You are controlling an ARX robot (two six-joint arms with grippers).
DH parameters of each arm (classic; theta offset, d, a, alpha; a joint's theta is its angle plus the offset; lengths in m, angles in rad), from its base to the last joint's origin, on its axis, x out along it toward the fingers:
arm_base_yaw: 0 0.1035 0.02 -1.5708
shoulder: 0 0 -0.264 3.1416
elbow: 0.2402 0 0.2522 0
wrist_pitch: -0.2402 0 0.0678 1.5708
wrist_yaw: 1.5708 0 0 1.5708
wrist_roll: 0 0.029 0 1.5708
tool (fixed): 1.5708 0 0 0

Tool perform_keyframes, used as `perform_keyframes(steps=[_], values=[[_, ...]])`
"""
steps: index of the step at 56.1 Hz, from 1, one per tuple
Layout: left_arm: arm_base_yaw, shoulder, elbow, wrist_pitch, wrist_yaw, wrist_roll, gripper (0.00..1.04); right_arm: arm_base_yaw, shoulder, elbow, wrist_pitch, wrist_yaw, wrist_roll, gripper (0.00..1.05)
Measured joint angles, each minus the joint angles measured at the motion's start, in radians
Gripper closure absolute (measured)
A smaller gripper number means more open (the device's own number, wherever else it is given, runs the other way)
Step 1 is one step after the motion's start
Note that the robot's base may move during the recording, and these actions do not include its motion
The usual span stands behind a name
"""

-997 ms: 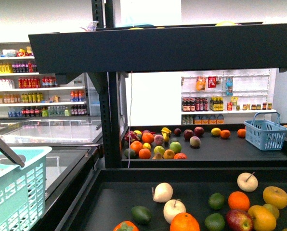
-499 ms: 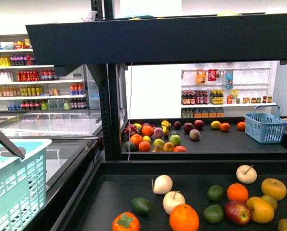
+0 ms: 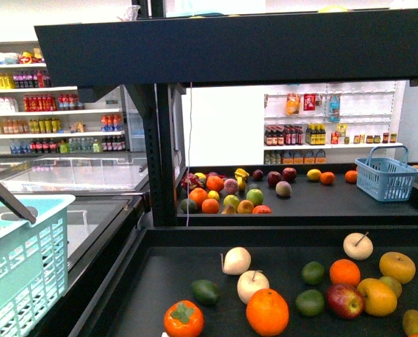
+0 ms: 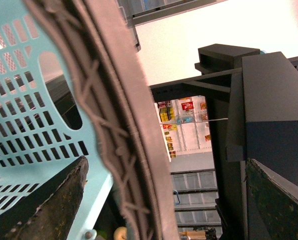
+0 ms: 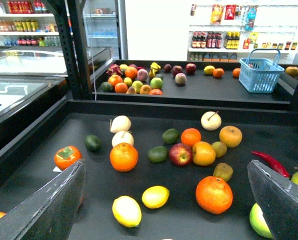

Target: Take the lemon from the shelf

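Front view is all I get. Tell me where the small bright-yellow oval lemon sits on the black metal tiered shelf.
Observer: The right wrist view shows the lemon on the near tray of the shelf, nearer the robot than the big round orange.
Operator: Report what lies beside it.
Observer: A paler yellow oval fruit lies right beside it.
Operator: Give the right gripper's state.
Observer: The right gripper is open, touching nothing.

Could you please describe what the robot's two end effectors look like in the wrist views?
The left end effector has two flat, dark, wedge-shaped fingers, matte and worn, with yellowish speckled scuffing. The right end effector has the same shape in dark grey, its surfaces flecked with pale scratches. No labels or arm links show in any view.
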Motion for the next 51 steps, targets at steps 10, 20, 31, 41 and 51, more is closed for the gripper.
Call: perform_keyframes(steps=[10,20,31,41,51], values=[[-0.017,0.021,0.021,0.008,-0.025,0.002,0.08,0.000,0.000,0.000,0.000,0.000,0.000,0.07],[-0.014,0.027,0.021,-0.008,-0.054,0.009,0.35,0.000,0.000,0.000,0.000,0.000,0.000,0.07],[-0.011,0.018,0.009,-0.040,-0.065,0.039,0.71,0.000,0.000,0.000,0.000,0.000,0.000,0.07],[-0.021,-0.046,-0.038,-0.093,-0.051,0.068,0.88,0.000,0.000,0.000,0.000,0.000,0.000,0.07],[-0.050,-0.126,-0.084,-0.144,-0.016,0.206,0.90,0.000,0.000,0.000,0.000,0.000,0.000,0.07]])
